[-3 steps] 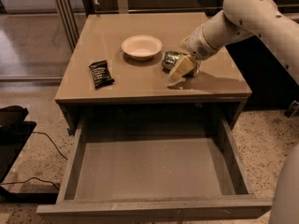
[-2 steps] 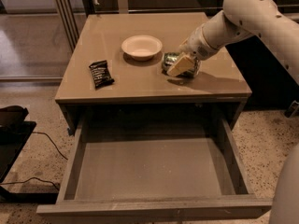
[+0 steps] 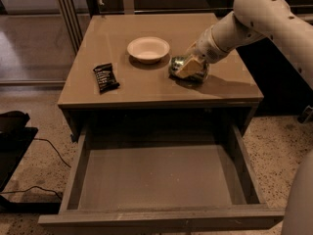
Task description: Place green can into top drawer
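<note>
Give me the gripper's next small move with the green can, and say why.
Probably grip the green can firmly and lift it slightly off the cabinet top. The gripper is down at the can, which rests on that top beside the white bowl, and the top drawer already stands open below.

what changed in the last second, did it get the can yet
The pincer drew back a little from the cabinet's front edge and now sits right over the green can. The can lies on the tan top about where it was, not lifted. Whether it is gripped can't be told. The bowl, the black wrapper and the open, empty top drawer stayed as they were.
</note>
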Tool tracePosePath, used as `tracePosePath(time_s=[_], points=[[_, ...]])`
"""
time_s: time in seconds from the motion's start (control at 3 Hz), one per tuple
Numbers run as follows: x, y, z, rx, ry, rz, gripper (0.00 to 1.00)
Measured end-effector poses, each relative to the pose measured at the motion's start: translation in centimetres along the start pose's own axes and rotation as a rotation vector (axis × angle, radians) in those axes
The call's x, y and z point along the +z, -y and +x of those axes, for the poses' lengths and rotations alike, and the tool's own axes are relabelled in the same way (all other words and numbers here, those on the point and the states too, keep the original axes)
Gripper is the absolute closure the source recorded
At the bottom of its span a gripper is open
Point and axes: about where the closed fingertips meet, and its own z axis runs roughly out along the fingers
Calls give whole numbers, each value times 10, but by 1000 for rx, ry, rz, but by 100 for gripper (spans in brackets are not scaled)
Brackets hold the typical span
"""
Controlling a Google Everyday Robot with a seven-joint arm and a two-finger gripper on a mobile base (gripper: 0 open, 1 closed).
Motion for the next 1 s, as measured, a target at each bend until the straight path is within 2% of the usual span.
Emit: tracePosePath(time_s=[0.33,0.67,1.0], points=[[1,0,0,-1,-1,-2,100],[-6,-4,-6,-22,12,-5,100],[-27,-16,-14,-47,81,4,100]])
